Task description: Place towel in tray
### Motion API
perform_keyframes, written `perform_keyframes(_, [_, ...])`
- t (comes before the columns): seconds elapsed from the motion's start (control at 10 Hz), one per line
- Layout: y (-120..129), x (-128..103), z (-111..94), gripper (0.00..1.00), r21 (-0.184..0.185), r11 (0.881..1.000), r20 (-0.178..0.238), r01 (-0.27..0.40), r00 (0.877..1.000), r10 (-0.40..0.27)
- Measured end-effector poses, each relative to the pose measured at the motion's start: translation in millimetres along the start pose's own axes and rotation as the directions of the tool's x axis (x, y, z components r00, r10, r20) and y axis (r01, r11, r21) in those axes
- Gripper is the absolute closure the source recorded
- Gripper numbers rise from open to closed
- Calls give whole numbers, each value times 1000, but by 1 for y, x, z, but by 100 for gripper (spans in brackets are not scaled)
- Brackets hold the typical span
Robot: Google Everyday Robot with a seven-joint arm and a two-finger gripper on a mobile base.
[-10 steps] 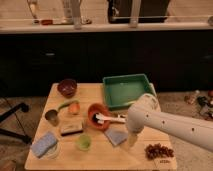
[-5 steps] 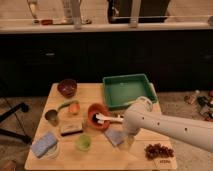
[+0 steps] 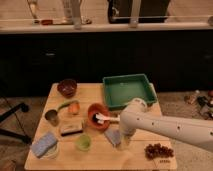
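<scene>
Since before, the arm (image 3: pixel 165 125) has come lower and leftward; its gripper (image 3: pixel 122 142) stands wide open just beside the towel (image 3: pixel 113 137), holding nothing. Towel lies flat on the table (image 3: pixel 131 161), outside the green tray (image 3: pixel 129 92).

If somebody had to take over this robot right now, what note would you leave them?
Pincer: open, lowered at the right edge of the towel, nothing held yet.
Towel: flat on the table, near its front.
Tray: back right of the table, empty.
Done: the reach to the towel.
Left: grip it, lift, carry it to the tray, let go.
</scene>
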Motion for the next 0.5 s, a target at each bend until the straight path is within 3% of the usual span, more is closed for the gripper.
perform_keyframes(0.5, [2,1,10,20,-20,1000,3,8,1000,-8])
